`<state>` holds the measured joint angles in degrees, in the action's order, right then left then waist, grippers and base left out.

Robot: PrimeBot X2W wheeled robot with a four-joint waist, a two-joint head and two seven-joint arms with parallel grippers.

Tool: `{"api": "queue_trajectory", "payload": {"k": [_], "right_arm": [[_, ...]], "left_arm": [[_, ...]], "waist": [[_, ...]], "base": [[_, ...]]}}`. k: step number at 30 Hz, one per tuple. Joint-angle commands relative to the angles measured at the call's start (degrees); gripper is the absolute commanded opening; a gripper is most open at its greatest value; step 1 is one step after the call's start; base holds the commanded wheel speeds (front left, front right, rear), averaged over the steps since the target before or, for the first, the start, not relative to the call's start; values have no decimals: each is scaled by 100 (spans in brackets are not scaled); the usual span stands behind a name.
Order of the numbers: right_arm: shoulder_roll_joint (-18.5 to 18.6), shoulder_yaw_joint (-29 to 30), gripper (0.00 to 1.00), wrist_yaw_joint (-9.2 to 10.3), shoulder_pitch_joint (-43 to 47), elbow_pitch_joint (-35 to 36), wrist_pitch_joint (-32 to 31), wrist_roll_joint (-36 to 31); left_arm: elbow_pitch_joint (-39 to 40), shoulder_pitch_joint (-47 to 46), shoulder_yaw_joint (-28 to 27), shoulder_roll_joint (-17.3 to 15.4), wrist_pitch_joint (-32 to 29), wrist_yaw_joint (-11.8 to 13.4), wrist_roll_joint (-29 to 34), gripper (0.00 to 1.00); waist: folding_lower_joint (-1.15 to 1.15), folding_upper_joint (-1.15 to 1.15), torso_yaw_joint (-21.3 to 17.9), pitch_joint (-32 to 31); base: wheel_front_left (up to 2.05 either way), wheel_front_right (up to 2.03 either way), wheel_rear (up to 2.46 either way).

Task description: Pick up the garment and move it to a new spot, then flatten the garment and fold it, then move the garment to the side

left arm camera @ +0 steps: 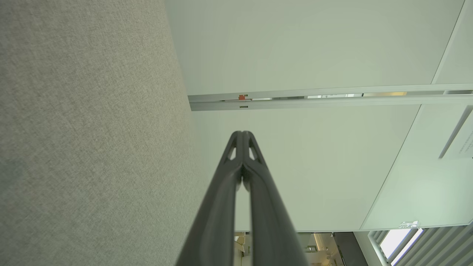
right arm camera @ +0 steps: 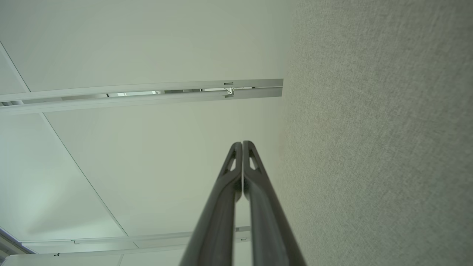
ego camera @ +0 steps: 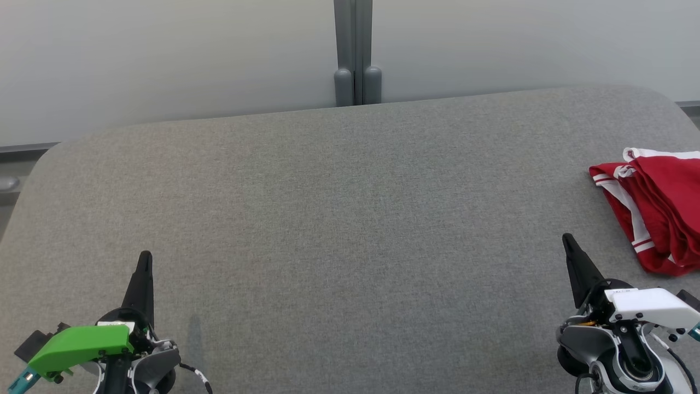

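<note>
Red garment [ego camera: 664, 208] near right pincer [ego camera: 569, 241], off to its right, apart.

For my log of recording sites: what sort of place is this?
Probably an office or lab: a grey fabric-covered table against pale partition panels joined by a grey post, red garment at its right edge.

we can read no text outright. a small dark print [ego camera: 620, 291] sits on the white cover [ego camera: 651, 303] of the right gripper [ego camera: 567, 239], and a pale label [ego camera: 116, 324] sits by the green cover [ego camera: 82, 345] of the left gripper [ego camera: 145, 257], both too small for us to make out. in the left wrist view a wall notice [left arm camera: 463, 142] carries fine print and a pale mark [left arm camera: 408, 224], perhaps a logo, stands low on the pale panel [left arm camera: 406, 177], neither legible.
</note>
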<state>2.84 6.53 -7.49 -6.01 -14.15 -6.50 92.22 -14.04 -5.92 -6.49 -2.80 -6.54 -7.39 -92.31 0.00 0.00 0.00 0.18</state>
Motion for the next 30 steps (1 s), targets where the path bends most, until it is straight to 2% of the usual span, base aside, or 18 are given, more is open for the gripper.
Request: {"api": "queue_trajectory", "payload": {"k": [1, 30], "right_arm": [[4, 9, 0, 0, -38, 28, -20, 36], [4, 8, 0, 0, -37, 28, -19, 37]], "left_arm": [[6, -60, -16, -15, -21, -18, -17, 0], [7, -60, -14, -15, -20, -18, -18, 0]], "waist": [[0, 0, 0, 0], [0, 0, 0, 0]], "base": [[0, 0, 0], [0, 0, 0]]}}
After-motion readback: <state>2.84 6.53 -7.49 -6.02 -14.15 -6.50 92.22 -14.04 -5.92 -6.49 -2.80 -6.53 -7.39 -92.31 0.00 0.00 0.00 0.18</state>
